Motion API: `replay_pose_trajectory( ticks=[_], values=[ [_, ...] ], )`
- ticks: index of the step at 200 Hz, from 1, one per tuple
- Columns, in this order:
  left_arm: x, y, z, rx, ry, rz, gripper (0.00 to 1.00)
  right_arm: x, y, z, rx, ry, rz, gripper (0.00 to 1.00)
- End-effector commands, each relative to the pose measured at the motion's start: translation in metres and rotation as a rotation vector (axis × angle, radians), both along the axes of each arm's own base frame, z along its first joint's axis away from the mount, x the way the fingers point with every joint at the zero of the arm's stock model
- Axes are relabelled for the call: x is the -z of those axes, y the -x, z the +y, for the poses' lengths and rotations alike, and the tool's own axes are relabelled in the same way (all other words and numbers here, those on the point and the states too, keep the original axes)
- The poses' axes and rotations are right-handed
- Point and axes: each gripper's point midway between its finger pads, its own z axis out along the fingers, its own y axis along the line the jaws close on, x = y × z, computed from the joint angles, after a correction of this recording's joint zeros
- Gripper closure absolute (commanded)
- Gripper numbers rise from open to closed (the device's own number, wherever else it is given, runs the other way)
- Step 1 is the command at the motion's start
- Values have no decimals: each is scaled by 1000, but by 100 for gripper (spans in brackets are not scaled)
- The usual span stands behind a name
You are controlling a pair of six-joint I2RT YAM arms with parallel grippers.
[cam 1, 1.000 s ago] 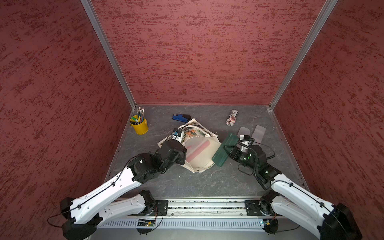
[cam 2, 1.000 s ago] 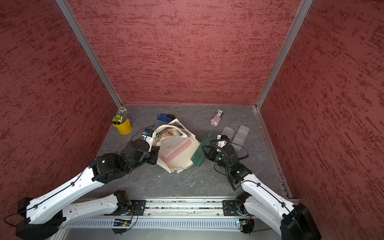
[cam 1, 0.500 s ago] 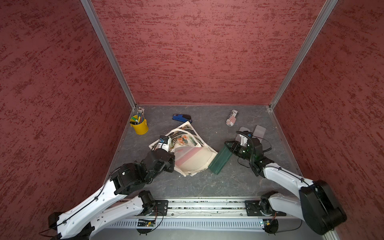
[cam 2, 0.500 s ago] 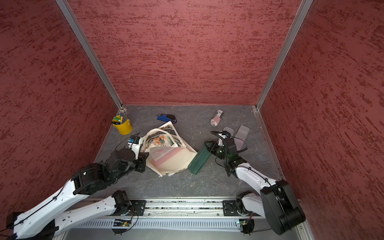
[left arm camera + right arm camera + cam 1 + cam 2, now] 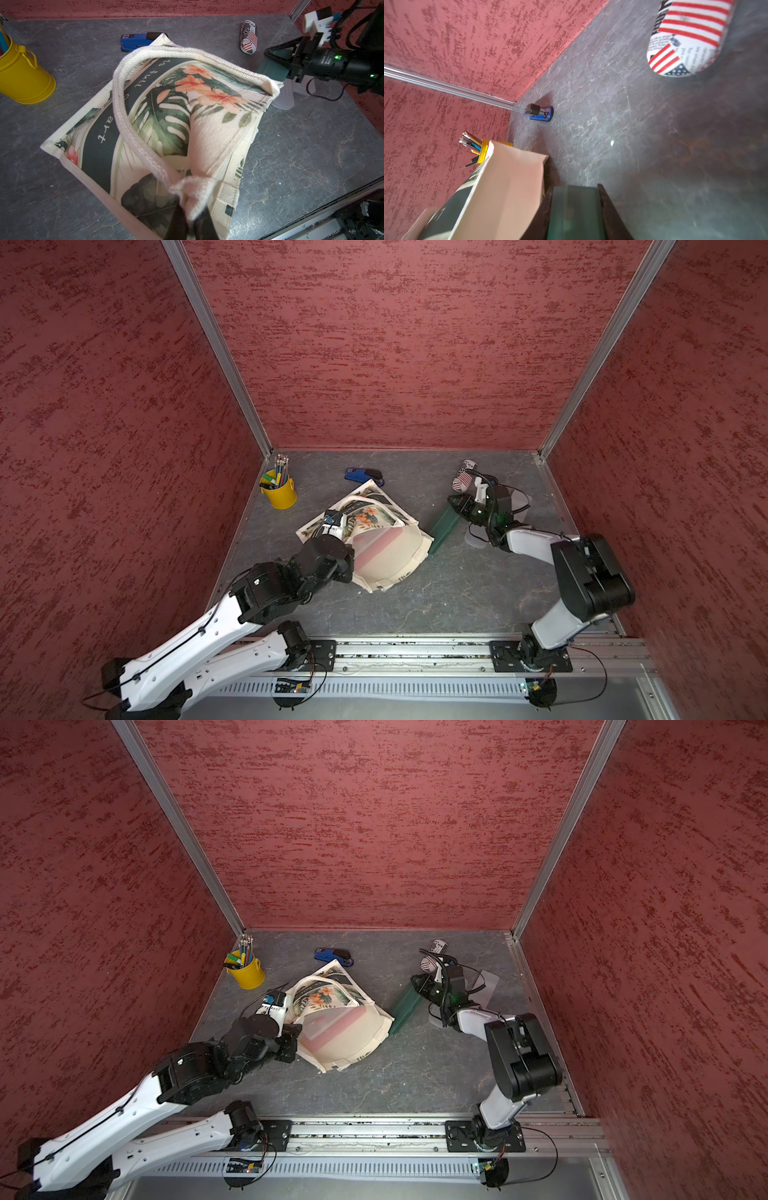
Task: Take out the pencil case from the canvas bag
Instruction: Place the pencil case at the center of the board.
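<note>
Rough red plaster walls close in a grey, marble-veined table (image 5: pixel 415 605). At its middle is a cream woven canvas bag (image 5: pixel 376 518) printed with green leaves, orange flowers and a dark band of white script. It is held up at its left side by the left fingers, with its pale inside open toward the near side.

The left fingers (image 5: pixel 176 226) are pinched together on bunched cloth where a ropy cream handle meets the rim. Only the left wrist view shows this; in both top views the black wrist hides them. A pinkish patch (image 5: pixel 380 545) shows inside the bag, and what it is cannot be made out.

Just right of the bag, and out of it, a flat dark green translucent pencil case (image 5: pixel 442 529) slants. Its far end is clamped between the right fingers (image 5: pixel 611 214) and its near end is down at the bag's right corner. Whether it touches the cloth there cannot be told. The right wrist view blurs the case and cuts it off at the frame edge.

A frosted plastic sheet (image 5: pixel 486 982) lies under the right arm, mostly covered. Along the far side are three more things:
- At the right, a rounded pouch in flag-and-newsprint cloth (image 5: pixel 463 479).
- In the middle, a blue-and-black stapler (image 5: pixel 363 475).
- In the left corner, a glossy yellow bucket of pens (image 5: pixel 281 493), cut off in the left wrist view.
</note>
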Motion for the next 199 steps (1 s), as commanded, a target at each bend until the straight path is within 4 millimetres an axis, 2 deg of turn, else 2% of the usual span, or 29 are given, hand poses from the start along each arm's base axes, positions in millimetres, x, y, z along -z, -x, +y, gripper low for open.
replay_pose_trajectory(
  ticks=[1,36,54,74,107,118,131,171,181,185,189,199],
  values=[
    [-15,-3,-14,12,95,-27,100,1,-23,-1,-28,-15,-19,75],
    [-16,0,-19,29,102,-29,100,12,-48,-14,16,103,3,72],
    [-17,1,-21,36,99,-31,100,15,-53,-21,36,162,26,59],
    [-18,2,-23,42,103,-34,100,9,-50,-29,64,203,26,47],
    [-17,1,-31,63,109,-37,100,-14,-40,-42,111,257,-4,21],
    [-17,0,-34,70,105,-36,100,-24,-35,-46,125,268,-18,10],
    [-16,0,-36,75,101,-36,100,-38,-30,-50,137,280,-42,2],
    [-16,1,-43,93,114,-36,100,-71,-8,-54,143,275,-85,1],
    [-17,1,-44,96,115,-36,100,-79,1,-52,134,254,-103,1],
    [-17,1,-44,97,116,-37,100,-76,4,-51,128,247,-96,1],
    [-17,1,-44,96,116,-38,100,-87,10,-50,127,232,-123,1],
    [-17,1,-45,96,116,-40,100,-94,22,-47,123,202,-143,1]
  ],
)
